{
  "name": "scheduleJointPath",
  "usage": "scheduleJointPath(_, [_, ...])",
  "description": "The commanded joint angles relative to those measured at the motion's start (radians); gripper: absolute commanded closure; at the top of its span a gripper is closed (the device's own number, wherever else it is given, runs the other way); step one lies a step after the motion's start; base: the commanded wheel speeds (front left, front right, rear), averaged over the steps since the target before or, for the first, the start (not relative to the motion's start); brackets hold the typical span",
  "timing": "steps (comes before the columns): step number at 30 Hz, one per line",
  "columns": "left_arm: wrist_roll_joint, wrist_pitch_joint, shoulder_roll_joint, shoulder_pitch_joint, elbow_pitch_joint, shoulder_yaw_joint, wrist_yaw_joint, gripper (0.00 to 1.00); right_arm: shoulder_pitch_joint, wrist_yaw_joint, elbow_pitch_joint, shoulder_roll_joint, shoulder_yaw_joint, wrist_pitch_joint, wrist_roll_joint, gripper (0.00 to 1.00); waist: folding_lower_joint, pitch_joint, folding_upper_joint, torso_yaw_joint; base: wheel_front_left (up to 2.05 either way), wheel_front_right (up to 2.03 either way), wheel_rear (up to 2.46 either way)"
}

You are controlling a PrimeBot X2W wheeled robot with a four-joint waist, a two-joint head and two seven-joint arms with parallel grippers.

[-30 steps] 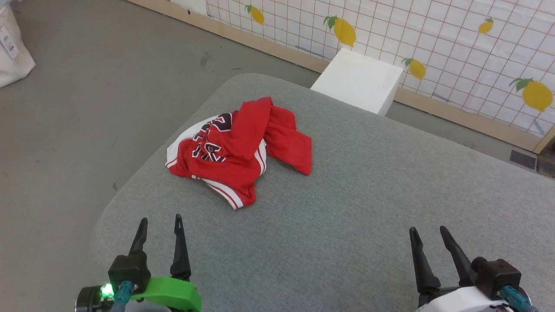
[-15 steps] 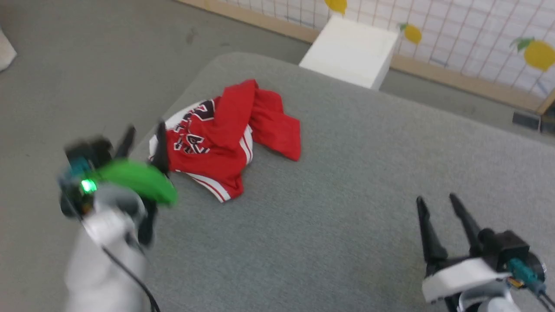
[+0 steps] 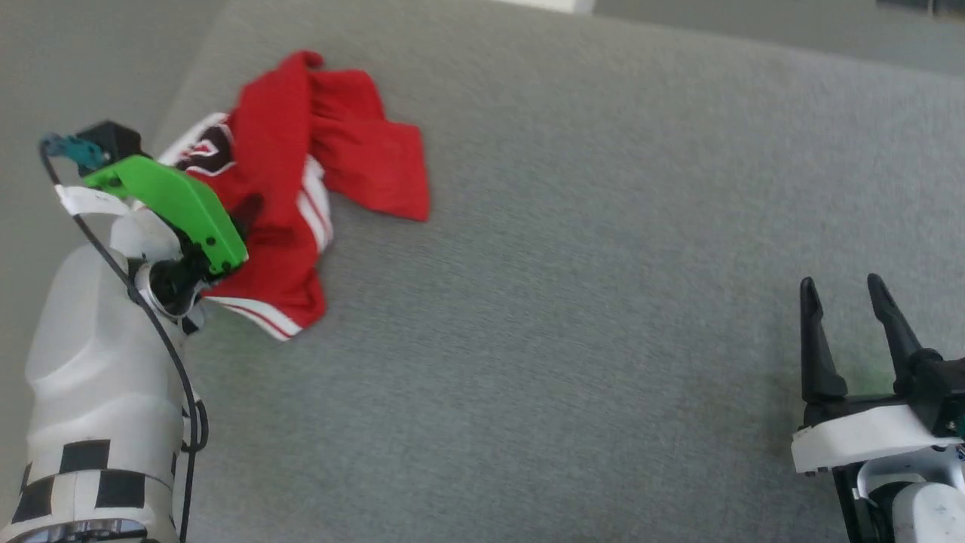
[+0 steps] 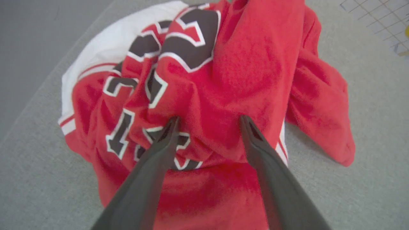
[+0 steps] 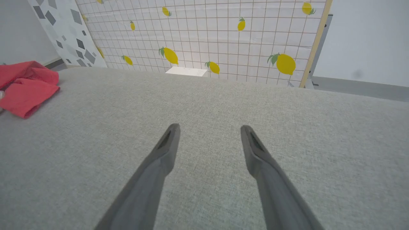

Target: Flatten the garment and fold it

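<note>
The garment (image 3: 301,173) lies crumpled near the far left corner of the grey padded surface (image 3: 573,317). It is red with white sleeve cloth, striped trim and black white-outlined print. My left arm's green wrist piece (image 3: 170,200) hangs over its left part. In the left wrist view my left gripper (image 4: 209,123) stands open, its tips just above or on the bunched red cloth (image 4: 252,64) beside the print; nothing is pinched. My right gripper (image 3: 841,290) is open over bare surface at the lower right, far from the garment (image 5: 25,86).
The padded surface's rounded left edge (image 3: 181,98) runs close beside the garment, with grey floor (image 3: 75,60) beyond. In the right wrist view a lemon-print tiled wall (image 5: 204,32) and a white box (image 5: 186,71) stand past the far edge.
The head camera has tipped down, shifting the whole picture. My left arm has reached forward from the near edge to above the garment. The right gripper stays open low on the right.
</note>
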Motion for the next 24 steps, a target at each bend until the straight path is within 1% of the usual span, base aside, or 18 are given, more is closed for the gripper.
scheduleJointPath(1, [0.007,0.012,0.002,-0.004,0.017,-0.006,0.007,0.0,-0.009,-0.002,-0.011,-0.001,-0.002,0.002,-0.007,0.0,-0.0002,0.129,0.0,-0.102,0.0,0.0,0.0])
scheduleJointPath(4, [0.007,0.044,-0.007,0.01,0.061,-0.018,0.014,0.0,-0.015,-0.002,-0.011,-0.001,0.003,0.0,-0.007,0.0,-0.0002,0.139,0.0,-0.102,0.0,0.0,0.0])
scheduleJointPath(7, [0.009,0.04,-0.012,0.015,0.08,-0.028,0.012,0.0,-0.023,-0.002,-0.005,-0.001,0.011,-0.003,-0.005,0.0,-0.0002,0.138,0.0,-0.093,0.0,0.0,0.0])
scheduleJointPath(8, [0.012,0.021,-0.012,0.015,0.082,-0.029,0.012,0.07,-0.025,-0.002,-0.002,-0.001,0.015,-0.005,-0.005,0.0,-0.0002,0.133,0.0,-0.089,0.0,0.0,0.0])
scheduleJointPath(9, [0.017,-0.008,-0.008,0.014,0.077,-0.031,0.01,0.89,-0.026,-0.002,0.001,-0.001,0.019,-0.005,-0.006,0.0,-0.0002,0.129,0.0,-0.086,0.0,0.0,0.0])
scheduleJointPath(10, [0.021,-0.056,-0.003,0.01,0.069,-0.027,0.01,1.0,-0.029,-0.002,0.006,-0.001,0.023,-0.007,-0.005,0.0,-0.0002,0.122,0.0,-0.083,0.0,0.0,0.0])
scheduleJointPath(14, [0.021,-0.242,0.003,-0.036,0.03,-0.002,0.007,1.0,-0.034,-0.002,0.031,-0.001,0.034,-0.016,0.001,0.0,-0.0002,0.079,0.0,-0.076,0.0,0.0,0.0])
scheduleJointPath(16, [0.027,-0.323,0.008,-0.081,-0.002,-0.009,-0.007,1.0,-0.033,-0.002,0.05,-0.001,0.042,-0.024,0.01,0.0,-0.0002,0.045,0.0,-0.082,0.0,0.0,0.0])
scheduleJointPath(18, [0.021,-0.376,0.008,-0.134,-0.034,-0.02,-0.02,1.0,-0.032,-0.002,0.071,-0.001,0.05,-0.034,0.021,0.0,-0.0002,0.005,0.0,-0.093,0.0,0.0,0.0])
scheduleJointPath(21, [0.003,-0.398,0.007,-0.224,-0.085,-0.055,-0.031,1.0,-0.028,-0.002,0.1,-0.001,0.06,-0.049,0.043,0.0,-0.0002,-0.051,0.0,-0.119,0.0,0.0,0.0])
scheduleJointPath(24, [-0.018,-0.391,-0.008,-0.312,-0.158,-0.127,-0.034,1.0,-0.021,-0.002,0.133,-0.001,0.069,-0.065,0.066,0.0,-0.0002,-0.111,0.0,-0.158,0.0,0.0,0.0])
